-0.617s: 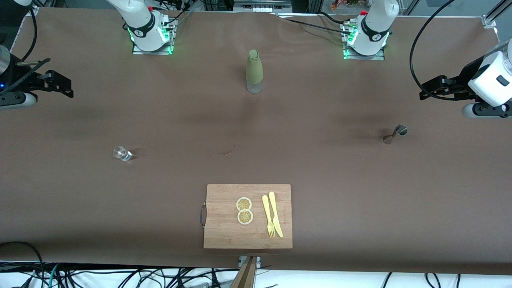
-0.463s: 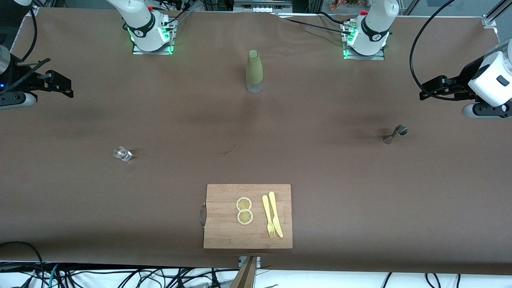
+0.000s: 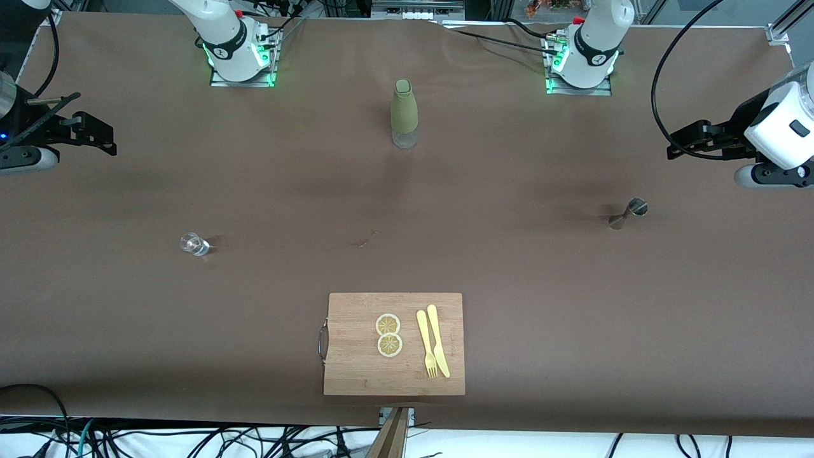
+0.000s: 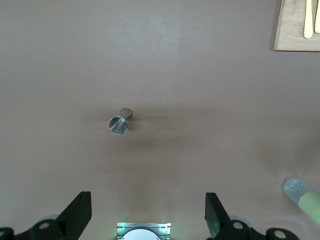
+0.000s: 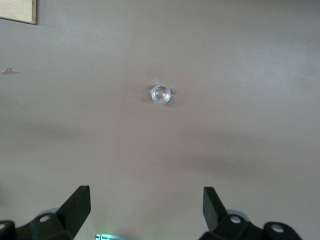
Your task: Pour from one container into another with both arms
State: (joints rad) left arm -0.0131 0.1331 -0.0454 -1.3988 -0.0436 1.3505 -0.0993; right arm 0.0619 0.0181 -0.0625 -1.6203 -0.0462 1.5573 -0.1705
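Observation:
A small clear glass (image 3: 194, 243) (image 5: 161, 94) stands on the brown table toward the right arm's end. A metal jigger (image 3: 628, 212) (image 4: 119, 123) stands toward the left arm's end. A bottle in a green sleeve (image 3: 404, 114) (image 4: 303, 193) stands upright between the two arm bases. My right gripper (image 3: 107, 137) (image 5: 145, 207) hangs open and empty above the table's edge at its own end, apart from the glass. My left gripper (image 3: 675, 149) (image 4: 146, 215) hangs open and empty at its end, above the table near the jigger.
A wooden cutting board (image 3: 356, 369) (image 4: 295, 35) lies near the front edge, with two lemon slices (image 3: 388, 334), a yellow fork (image 3: 426, 343) and a yellow knife (image 3: 439, 340) on it. A small stain (image 3: 365, 240) marks the table's middle. Cables hang past the front edge.

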